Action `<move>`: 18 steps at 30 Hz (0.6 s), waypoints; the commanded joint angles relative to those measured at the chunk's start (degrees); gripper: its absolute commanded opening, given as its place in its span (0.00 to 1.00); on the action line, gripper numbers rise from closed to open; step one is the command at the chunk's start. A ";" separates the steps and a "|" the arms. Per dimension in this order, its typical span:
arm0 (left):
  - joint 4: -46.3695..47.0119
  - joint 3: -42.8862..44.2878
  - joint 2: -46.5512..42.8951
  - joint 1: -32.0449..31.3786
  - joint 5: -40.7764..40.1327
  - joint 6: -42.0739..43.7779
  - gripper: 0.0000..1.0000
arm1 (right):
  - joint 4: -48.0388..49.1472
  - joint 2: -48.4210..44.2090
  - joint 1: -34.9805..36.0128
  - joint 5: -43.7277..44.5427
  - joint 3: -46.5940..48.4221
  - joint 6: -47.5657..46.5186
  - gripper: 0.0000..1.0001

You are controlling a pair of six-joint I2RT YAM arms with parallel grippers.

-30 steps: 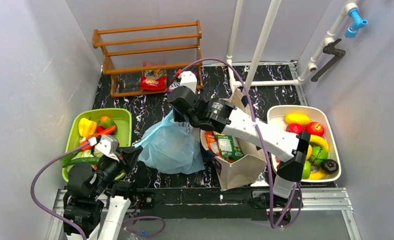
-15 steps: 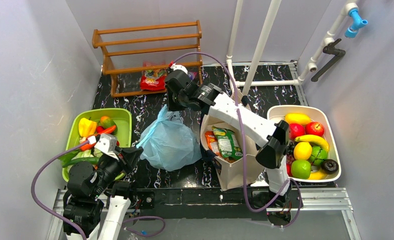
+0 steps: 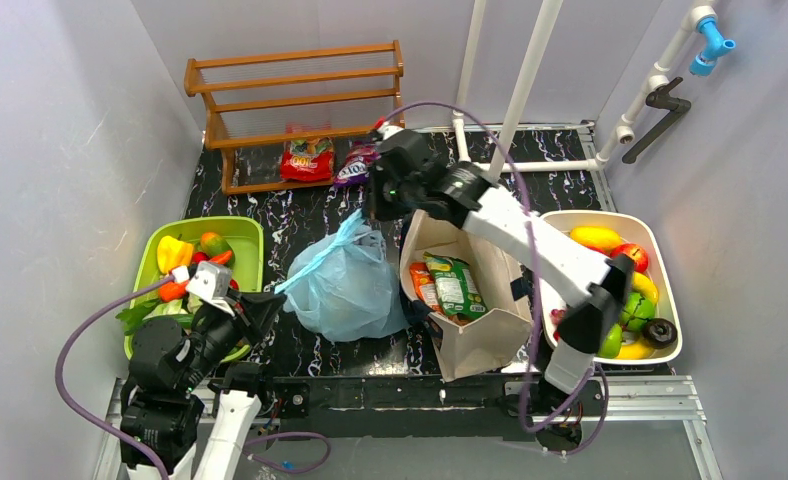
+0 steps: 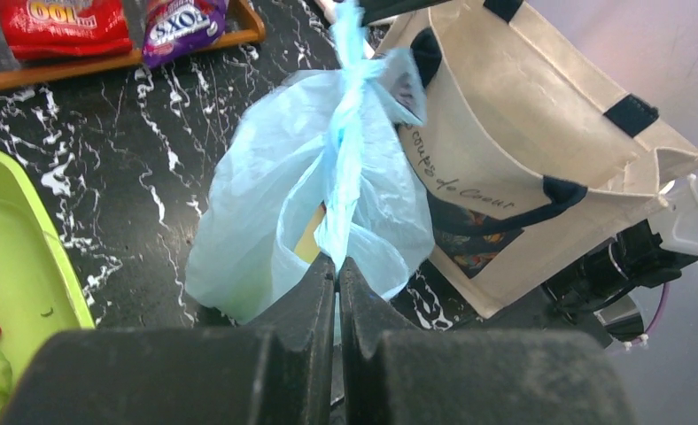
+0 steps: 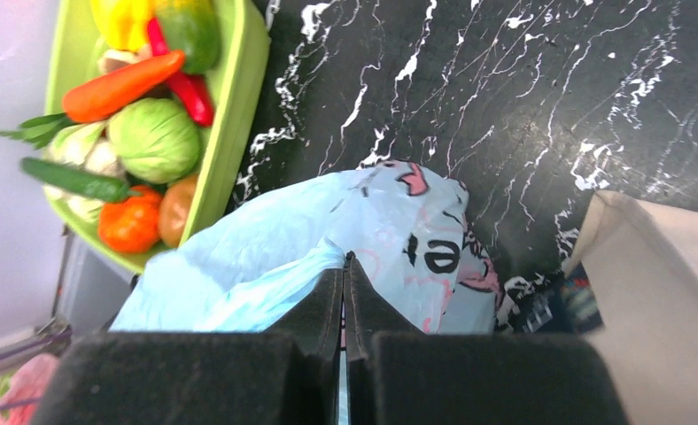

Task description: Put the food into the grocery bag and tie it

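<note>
The light-blue grocery bag [image 3: 345,290] sits on the black marbled table between the green bin and the beige tote. Its two handles are crossed and twisted into a strand [image 4: 350,133] above its mouth. My left gripper [image 3: 270,300] is shut on one handle end [image 4: 337,263], which runs taut up to the twist. My right gripper [image 3: 372,208] is shut on the other handle end [image 5: 345,258], just above the bag [image 5: 399,239]. Something yellow [image 4: 310,241] shows through the bag. Orange and green snack packets [image 3: 450,285] lie in the tote. A red apple [image 3: 630,257] lies in the white tray.
The beige tote [image 3: 490,335] stands right of the bag, also in the left wrist view [image 4: 523,133]. A green bin [image 3: 252,245] of vegetables is at the left, a white fruit tray [image 3: 552,225] at the right. A wooden rack [image 3: 295,100] with snack packets [image 3: 308,160] and white pipes [image 3: 520,90] are behind.
My right gripper has moved slightly right and back with its handle. The handle strand is now stretched taut. The left gripper has stayed put.
</note>
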 commanded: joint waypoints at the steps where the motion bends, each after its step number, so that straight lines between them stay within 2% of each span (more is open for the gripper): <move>1: 4.61 4.56 3.42 -0.44 -3.00 1.06 0.00 | 7.15 -13.98 -4.24 11.19 -6.17 -4.73 0.01; 6: 14.19 2.53 9.07 -0.45 -3.94 4.78 0.00 | 9.27 -23.57 -1.76 6.53 -17.47 3.01 0.01; 9: 15.63 1.70 12.83 -0.44 -3.23 5.47 0.00 | 12.60 -26.95 0.17 4.86 -24.62 7.06 0.01; 13: 14.07 -0.79 13.58 -0.45 -2.80 0.12 0.00 | 13.36 -25.62 1.27 1.93 -28.43 8.64 0.01; 16: 9.98 -1.68 11.36 -0.44 -1.11 -2.14 0.19 | 13.28 -24.33 1.64 1.56 -28.50 8.65 0.01; 18: 6.55 -1.05 9.70 -0.39 0.00 -2.02 0.38 | 13.39 -23.94 1.71 1.52 -27.98 8.35 0.01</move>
